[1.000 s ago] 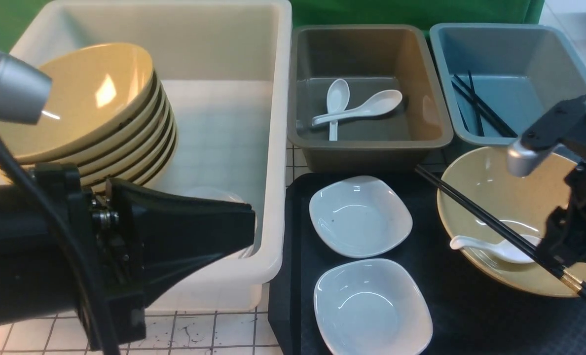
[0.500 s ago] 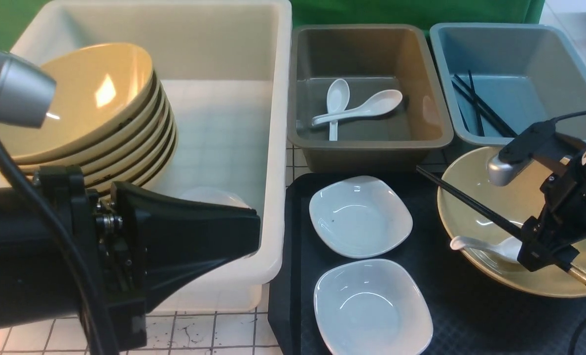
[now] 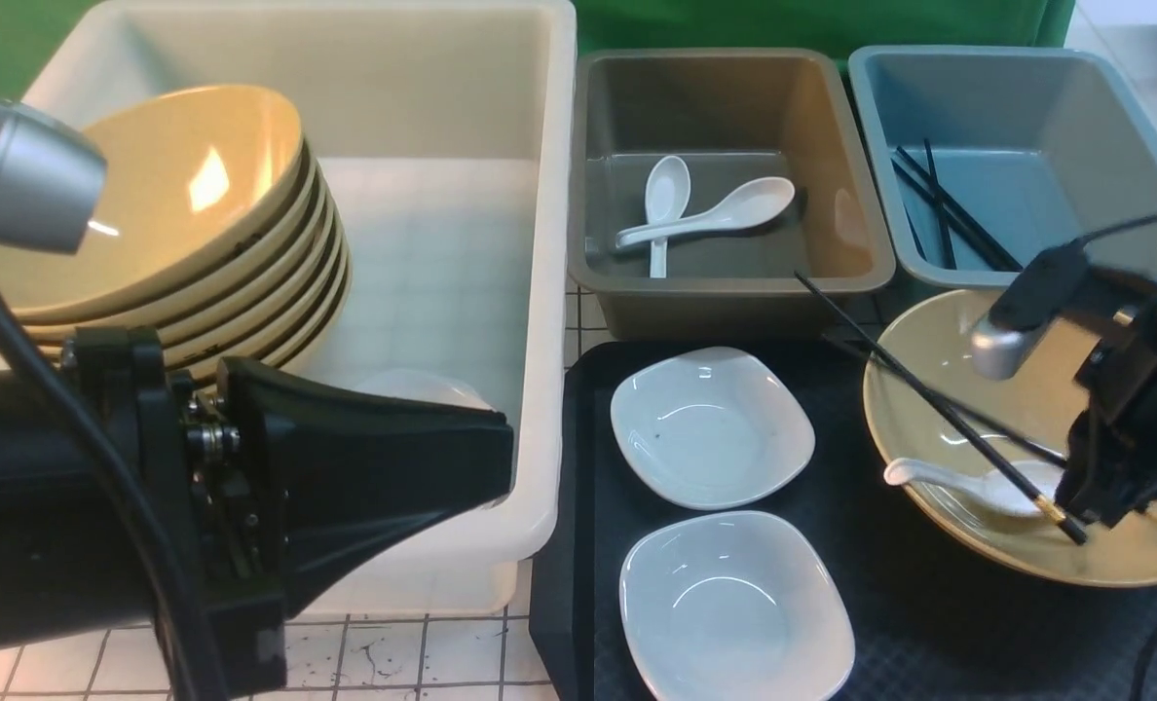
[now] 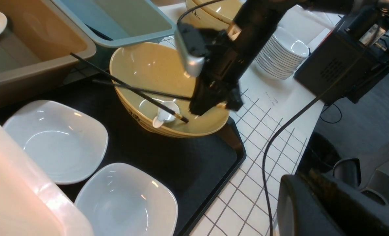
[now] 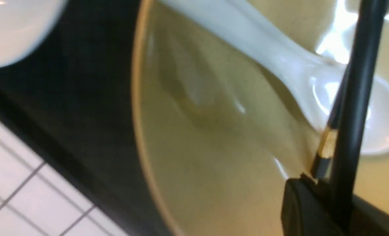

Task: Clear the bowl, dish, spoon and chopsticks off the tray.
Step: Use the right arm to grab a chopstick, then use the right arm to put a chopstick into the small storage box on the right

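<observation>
The tan-yellow bowl point(image 3: 939, 365) stands at the right end of the black tray point(image 3: 890, 604). The white spoon point(image 3: 939, 479) lies inside it. My right gripper point(image 3: 1090, 511) is down in the bowl, shut on one chopstick point(image 3: 914, 385) near its gold-banded thick end. The two sticks splay apart, and one thin tip reaches up toward the grey bin. The right wrist view shows one chopstick point(image 5: 355, 98) entering the right gripper point(image 5: 325, 186) over the spoon point(image 5: 279, 62). Two white dishes point(image 3: 710, 424) point(image 3: 734, 604) sit on the tray's left half. My left gripper point(image 3: 496, 453) hangs shut and empty over the white tub.
The deep white tub point(image 3: 540, 292) at left holds a leaning stack of bowls point(image 3: 179, 224). Behind the tray, a grey bin point(image 3: 832, 127) holds two spoons and a blue bin point(image 3: 1104, 107) holds black chopsticks. Off the tray's right side stands a stack of white dishes point(image 4: 279, 55).
My right gripper has dropped a little into the bowl and shut on one chopstick. The sticks, parallel before, now splay, one tip swung up toward the grey bin. The left arm barely moved.
</observation>
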### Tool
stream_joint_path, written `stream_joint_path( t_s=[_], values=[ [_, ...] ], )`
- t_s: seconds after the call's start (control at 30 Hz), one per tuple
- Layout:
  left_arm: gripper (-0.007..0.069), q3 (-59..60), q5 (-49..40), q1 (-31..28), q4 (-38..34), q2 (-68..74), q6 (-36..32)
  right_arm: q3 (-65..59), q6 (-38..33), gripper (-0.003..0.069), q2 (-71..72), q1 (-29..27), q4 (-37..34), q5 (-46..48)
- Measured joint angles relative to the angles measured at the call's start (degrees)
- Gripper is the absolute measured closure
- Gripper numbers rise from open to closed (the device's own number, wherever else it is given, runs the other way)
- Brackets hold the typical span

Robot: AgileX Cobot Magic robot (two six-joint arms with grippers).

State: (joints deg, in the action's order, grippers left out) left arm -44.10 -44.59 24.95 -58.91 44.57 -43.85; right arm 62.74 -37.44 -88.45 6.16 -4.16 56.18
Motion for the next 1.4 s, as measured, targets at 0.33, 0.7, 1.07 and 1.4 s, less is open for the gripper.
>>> stream_joint_path(
  t_s=[0.33, 0.7, 1.07, 1.4],
  values=[
    [0.0625, 0.0, 6.2, 0.0, -2.2, 0.0, -1.7, 2.8, 3.1, 0.062, 8.3, -0.5, -0.1, 0.3],
    [0.0625, 0.0, 6.3, 0.0, -2.5, 0.0, -1.9, 3.0, 9.2, 0.062, 7.1, -1.1, -0.6, -6.7],
    [0.0625, 0.0, 12.6, 0.0, -16.0, 0.0, -21.2, 23.1, 23.3, 0.062, -14.2, -7.4, -4.4, -25.9],
    [0.0625, 0.0, 17.4, 0.0, -27.1, 0.0, -34.4, 45.8, 26.8, 0.0592, -37.4, -8.5, -8.5, -25.5]
  ],
)
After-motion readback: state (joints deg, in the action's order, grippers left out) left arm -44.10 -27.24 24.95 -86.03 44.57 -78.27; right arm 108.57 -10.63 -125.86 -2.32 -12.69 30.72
